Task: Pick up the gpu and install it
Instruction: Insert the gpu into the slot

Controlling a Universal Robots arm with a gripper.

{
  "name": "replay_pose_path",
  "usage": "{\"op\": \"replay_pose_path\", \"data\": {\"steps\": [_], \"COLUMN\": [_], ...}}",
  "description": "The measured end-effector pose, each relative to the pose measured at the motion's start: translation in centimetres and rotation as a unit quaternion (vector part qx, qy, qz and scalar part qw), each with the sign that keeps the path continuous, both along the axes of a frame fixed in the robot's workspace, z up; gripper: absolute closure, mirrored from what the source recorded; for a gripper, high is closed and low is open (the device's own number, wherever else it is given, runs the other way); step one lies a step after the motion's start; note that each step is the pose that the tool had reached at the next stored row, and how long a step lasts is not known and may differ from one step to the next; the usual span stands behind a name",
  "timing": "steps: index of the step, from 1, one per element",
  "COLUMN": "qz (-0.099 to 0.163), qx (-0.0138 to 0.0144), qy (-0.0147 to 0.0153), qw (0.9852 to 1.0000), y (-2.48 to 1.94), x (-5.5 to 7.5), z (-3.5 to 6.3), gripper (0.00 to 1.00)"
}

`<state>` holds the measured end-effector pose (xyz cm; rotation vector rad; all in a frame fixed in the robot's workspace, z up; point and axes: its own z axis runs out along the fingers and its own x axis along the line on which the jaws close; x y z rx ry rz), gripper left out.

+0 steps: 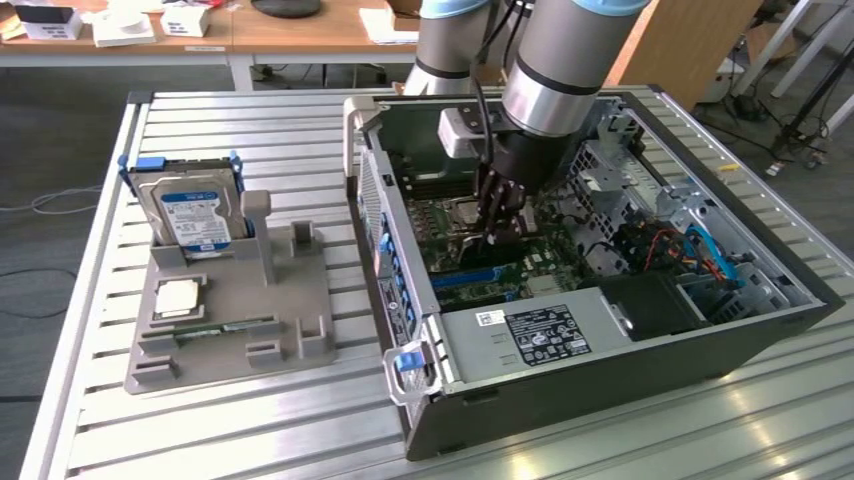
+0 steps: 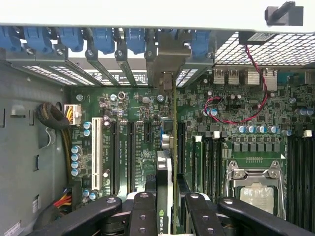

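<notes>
**Green card gripped edge-on inside the open tower**

Grey moulded plastic holder (image 1: 300,300) sits at the exterior view's left on the slatted metal table (image 1: 240,420). A silver hard drive with a blue-white label (image 1: 194,215) stands upright in it, with a square processor chip (image 1: 178,298) lying flat in front. A narrow green memory stick (image 1: 220,327) is just beside the chip, too small to read.

Moving right, we're into the open black computer tower (image 1: 627,370), and the black-fingered gripper (image 1: 505,228) is reaching well down inside it. From this angle its fingers and the arm hide whatever it carries.

The wrist view settles it. The gripper (image 2: 165,209) is clamped at a middling width on the gpu (image 2: 164,172), a thin green circuit-board card with a black cooler. One finger (image 2: 142,214) presses each face of the card. We see it edge-on, its near end cut off by the frame, and only part of a green logo shows. Its far end runs to a silver metal bracket (image 2: 167,61) up among the blue slot clips (image 2: 103,39). It stands upright over the green motherboard (image 2: 246,147), in line with the dark expansion slots. Whether it's touching a slot, I can't tell.
</notes>
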<state>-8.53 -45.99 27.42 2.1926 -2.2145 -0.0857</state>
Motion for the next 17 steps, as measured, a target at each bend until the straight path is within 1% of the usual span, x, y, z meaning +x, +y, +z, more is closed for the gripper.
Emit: {"op": "replay_pose_path", "data": {"steps": [8, 13, 16, 17], "qz": [0.000, 0.000, 0.000, 0.000], "qx": [0.0001, 0.0000, 0.0000, 0.0000], "qy": [0.0002, 0.0034, 0.0063, 0.0066], "qw": [1.0000, 1.0000, 1.0000, 1.0000], "y": [0.00, -0.02, -0.05, -0.05], "x": [0.11, 0.23, 0.34, 0.35], "z": [0.00, 0.00, 0.00, 0.00], "gripper": [0.73, 0.73, 0.73, 0.73]}}
